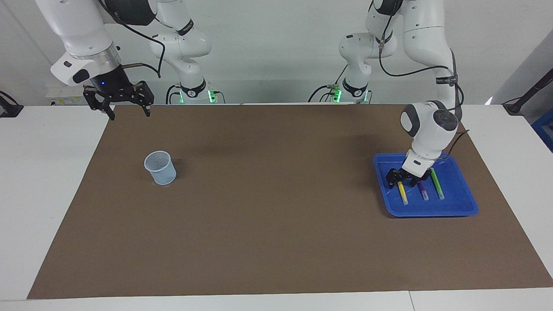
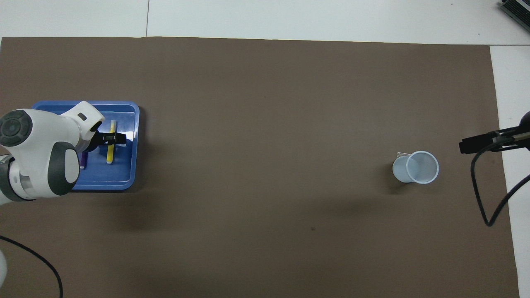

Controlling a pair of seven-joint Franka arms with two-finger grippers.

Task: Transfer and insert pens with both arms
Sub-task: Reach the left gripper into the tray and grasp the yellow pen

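Three pens lie side by side in a blue tray (image 1: pixel 432 212) at the left arm's end of the table: yellow (image 1: pixel 402 193), purple (image 1: pixel 422 190) and green (image 1: pixel 437 185). My left gripper (image 1: pixel 399 178) is down in the tray, open, with its fingers either side of the yellow pen's middle. In the overhead view the yellow pen (image 2: pixel 110 151) and part of the purple pen (image 2: pixel 83 160) show in the tray (image 2: pixel 124 182); the arm hides the green one. My right gripper (image 1: pixel 119 103) is open and empty, and waits high over the table's edge at the right arm's end.
A pale blue mesh cup (image 1: pixel 160 167) stands upright on the brown mat (image 1: pixel 276 216) toward the right arm's end; it also shows in the overhead view (image 2: pixel 416 167). Two smaller white arms (image 1: pixel 190 56) stand at the robots' edge. A black cable (image 2: pixel 488 207) hangs by the cup's end.
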